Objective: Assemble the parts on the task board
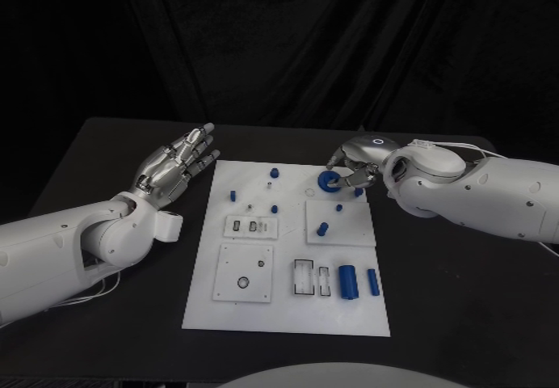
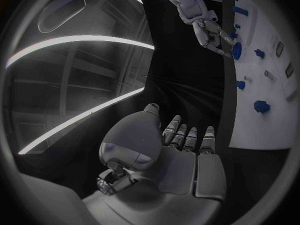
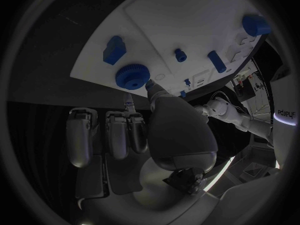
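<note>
The white task board (image 1: 292,311) lies in the middle of the table. At its far right corner my right hand (image 1: 359,166) reaches for a round blue gear (image 1: 332,181) lying on the board. The thumb tip (image 3: 150,86) is near the gear's toothed rim (image 3: 132,76), and the other fingers (image 3: 116,134) lie curled beside it. The left wrist view shows this right hand (image 2: 209,31) near the gear (image 2: 236,50). My left hand (image 1: 174,166) hovers off the board's far left corner, flat, fingers apart and holding nothing; its palm (image 2: 178,170) is bare.
Small blue pegs (image 1: 274,172) (image 1: 232,195) (image 1: 321,229) stand on the board. Two blue cylinders (image 1: 348,281) (image 1: 373,281) lie near its front right. A blue block (image 3: 114,50) sits close to the gear. Black table (image 1: 466,323) surrounds the board.
</note>
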Motion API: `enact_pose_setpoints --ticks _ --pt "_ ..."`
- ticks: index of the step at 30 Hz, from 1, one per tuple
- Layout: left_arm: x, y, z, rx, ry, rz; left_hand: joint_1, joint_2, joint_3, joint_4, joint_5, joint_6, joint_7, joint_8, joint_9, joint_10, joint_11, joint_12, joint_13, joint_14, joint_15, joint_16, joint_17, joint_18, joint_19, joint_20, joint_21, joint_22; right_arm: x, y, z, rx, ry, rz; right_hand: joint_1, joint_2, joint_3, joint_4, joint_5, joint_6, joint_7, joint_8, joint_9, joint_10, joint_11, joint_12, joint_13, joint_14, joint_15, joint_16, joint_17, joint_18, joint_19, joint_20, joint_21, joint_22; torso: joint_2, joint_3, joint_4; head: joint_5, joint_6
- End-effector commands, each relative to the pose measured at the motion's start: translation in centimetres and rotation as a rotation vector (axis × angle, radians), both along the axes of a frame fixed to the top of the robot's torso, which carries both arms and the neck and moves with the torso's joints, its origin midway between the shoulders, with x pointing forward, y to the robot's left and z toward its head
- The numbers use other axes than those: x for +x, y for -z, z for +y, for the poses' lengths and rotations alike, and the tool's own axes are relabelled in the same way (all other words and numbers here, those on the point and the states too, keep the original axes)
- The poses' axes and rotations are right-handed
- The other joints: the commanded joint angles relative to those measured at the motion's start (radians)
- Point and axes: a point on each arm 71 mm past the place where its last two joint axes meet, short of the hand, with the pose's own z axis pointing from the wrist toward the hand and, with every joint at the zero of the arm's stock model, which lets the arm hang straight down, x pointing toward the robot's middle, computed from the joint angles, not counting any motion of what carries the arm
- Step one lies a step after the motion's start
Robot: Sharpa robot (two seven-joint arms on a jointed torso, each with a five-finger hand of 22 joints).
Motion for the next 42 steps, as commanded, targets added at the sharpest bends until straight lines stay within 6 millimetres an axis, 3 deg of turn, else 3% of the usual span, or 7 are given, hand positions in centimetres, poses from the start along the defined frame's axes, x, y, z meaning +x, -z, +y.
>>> enact_pose_setpoints --ticks 1,12,27,32,35,38,42 --pt "-0.1 0.0 -0.2 -0.014 0.019 -0.004 0.009 0.002 0.004 0.0 0.006 -0.007 0.002 0.002 -0.001 0.0 0.008 -0.004 0.001 -0.002 0.005 -0.004 -0.001 0.019 0.0 0.004 0.002 -0.001 0.0 0.4 -0.1 -0.01 0.022 0.016 0.012 -0.001 -0.002 -0.007 -0.015 0.015 0.001 0.009 0.001 0.106 0.005 0.003 0.263 0.105 0.008 0.003 0.263 -0.02 0.052 0.004 0.006 0.238 0.001 -0.0006 0.001 0.002 -0.002" --pt "-0.2 -0.1 -0.5 -0.024 0.036 -0.003 0.01 0.003 0.007 0.0 0.007 -0.006 0.003 0.003 0.0 0.0 0.009 -0.004 0.001 -0.002 0.007 -0.004 -0.001 0.019 0.0 0.005 0.002 0.0 0.3 1.3 -0.3 -0.035 0.046 0.047 0.031 0.001 0.002 -0.02 -0.017 0.024 0.008 0.011 0.004 0.106 0.01 0.003 0.263 0.105 0.013 0.003 0.263 -0.015 0.038 0.008 -0.009 0.232 0.001 -0.0002 -0.0001 0.006 -0.006" --pt "-0.2 0.0 -0.5 -0.026 0.047 0.004 0.011 0.004 0.01 0.001 0.008 -0.007 0.004 0.003 0.0 0.0 0.01 -0.004 0.001 -0.002 0.007 -0.004 -0.001 0.02 0.001 0.006 0.002 0.0 0.1 1.7 -0.1 -0.041 0.036 0.065 0.138 0.014 0.043 -0.111 0.099 0.013 0.0 0.023 0.018 0.106 0.005 0.003 0.263 0.105 0.011 0.003 0.263 -0.011 0.025 0.009 -0.022 0.227 0.0 -0.0004 -0.0001 0.007 -0.009" --pt "-0.2 0.1 -0.5 -0.025 0.049 0.007 0.011 0.005 0.011 0.001 0.008 -0.007 0.004 0.003 0.0 0.0 0.011 -0.004 0.001 -0.002 0.007 -0.004 -0.001 0.02 0.0 0.006 0.002 0.0 0.0 1.6 0.1 -0.032 0.018 0.057 0.158 0.03 0.06 -0.147 0.21 0.094 -0.007 0.128 0.097 0.106 -0.002 0.003 0.263 0.105 0.005 0.003 0.263 -0.012 0.029 0.001 -0.018 0.228 -0.001 -0.0005 -0.0007 0.008 -0.01" --pt "-0.2 0.1 -0.5 -0.024 0.049 0.008 0.011 0.005 0.011 0.001 0.008 -0.007 0.004 0.003 0.0 0.0 0.011 -0.004 0.001 -0.002 0.007 -0.004 -0.001 0.02 0.0 0.006 0.002 0.0 0.0 1.6 0.2 -0.025 0.008 0.05 0.154 0.037 0.066 -0.169 0.334 0.104 -0.009 0.242 0.197 0.106 -0.006 0.003 0.263 0.105 0.003 0.003 0.263 -0.013 0.03 -0.003 -0.016 0.229 -0.001 -0.0006 -0.0006 0.009 -0.01" --pt "-0.2 0.1 -0.4 -0.024 0.048 0.008 0.011 0.005 0.012 0.001 0.009 -0.007 0.005 0.003 0.0 0.0 0.011 -0.004 0.001 -0.002 0.008 -0.004 -0.001 0.02 0.0 0.006 0.002 0.0 0.0 1.5 0.3 -0.014 -0.002 0.038 0.139 0.04 0.076 -0.176 0.348 0.063 -0.009 0.326 0.282 0.106 -0.006 0.003 0.263 0.105 0.001 0.003 0.263 -0.013 0.032 -0.003 -0.014 0.23 -0.001 -0.0001 -0.0011 0.012 -0.009" --pt "-0.2 0.1 -0.3 -0.022 0.046 0.01 0.011 0.005 0.012 0.001 0.009 -0.007 0.005 0.003 0.0 0.0 0.011 -0.004 0.001 -0.002 0.008 -0.004 -0.001 0.02 0.0 0.006 0.002 0.0 -0.2 1.2 0.6 0.008 -0.022 0.013 0.132 0.04 0.082 -0.176 0.346 0.05 -0.01 0.36 0.315 0.106 -0.006 0.003 0.263 0.105 0.0 0.003 0.263 -0.015 0.036 -0.003 -0.01 0.232 -0.002 -0.0005 -0.0019 0.017 -0.008"
